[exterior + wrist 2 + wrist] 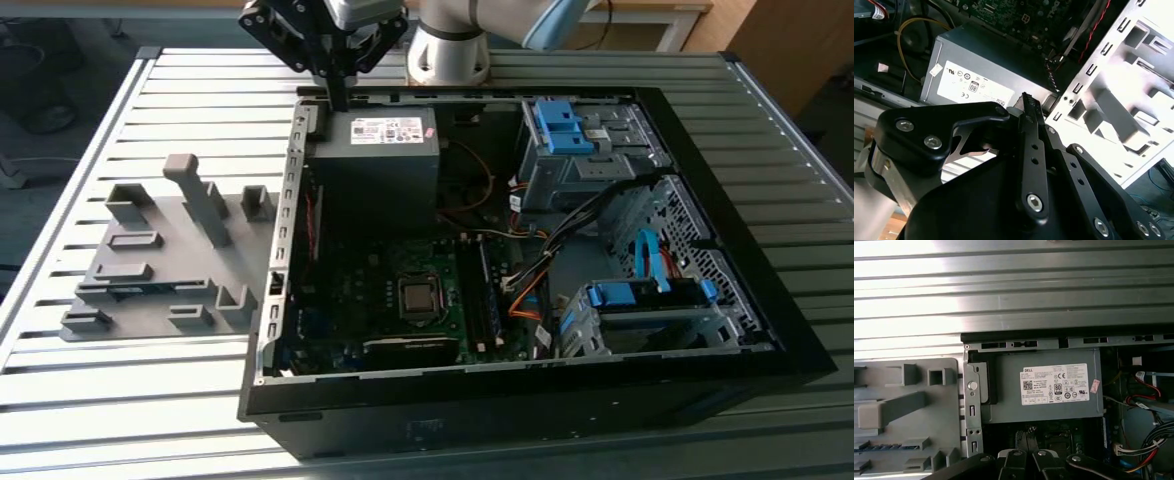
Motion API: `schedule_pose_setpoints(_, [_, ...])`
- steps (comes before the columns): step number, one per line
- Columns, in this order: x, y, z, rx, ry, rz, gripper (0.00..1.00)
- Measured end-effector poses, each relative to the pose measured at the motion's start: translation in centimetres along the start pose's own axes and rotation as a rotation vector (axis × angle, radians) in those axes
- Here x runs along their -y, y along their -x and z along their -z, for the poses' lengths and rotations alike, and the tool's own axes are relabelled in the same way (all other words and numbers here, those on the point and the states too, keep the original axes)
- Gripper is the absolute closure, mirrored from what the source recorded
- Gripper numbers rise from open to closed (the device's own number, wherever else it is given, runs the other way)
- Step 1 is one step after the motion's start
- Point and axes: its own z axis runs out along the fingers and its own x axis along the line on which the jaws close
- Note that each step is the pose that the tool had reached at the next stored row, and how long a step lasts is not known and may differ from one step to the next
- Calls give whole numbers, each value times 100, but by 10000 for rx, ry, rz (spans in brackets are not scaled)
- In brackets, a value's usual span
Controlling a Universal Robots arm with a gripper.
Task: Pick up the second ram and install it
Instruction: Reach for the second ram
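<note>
- The slatted metal bench (134,420) carries everything, and the arm's base (447,55) stands at one of its edges.
- An open black computer case (534,400) lies on its side across the middle of the bench, with its insides facing up.
- A grey tray (160,225) with upright blocks lies just beside the case. It sits toward the bench edge on the exterior view's left.
- A grey power supply (374,165) with a white label fills the case corner closest to the arm's base.
- The pincer (334,98) hangs over that corner, at the case wall beside the power supply. Its fingers (1029,125) are pressed together, as seen in the exterior view and in the second wrist view.
- The second ram (138,290) stands on edge in a slot of the grey tray, well apart from the pincer. In the first wrist view it shows as a dark bluish strip (889,446) between grey blocks.
</note>
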Motion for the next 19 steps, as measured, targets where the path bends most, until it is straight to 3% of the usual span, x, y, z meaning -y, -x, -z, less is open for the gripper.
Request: schedule_pose_setpoints(19, [5, -66, 1, 0, 0, 0, 89])
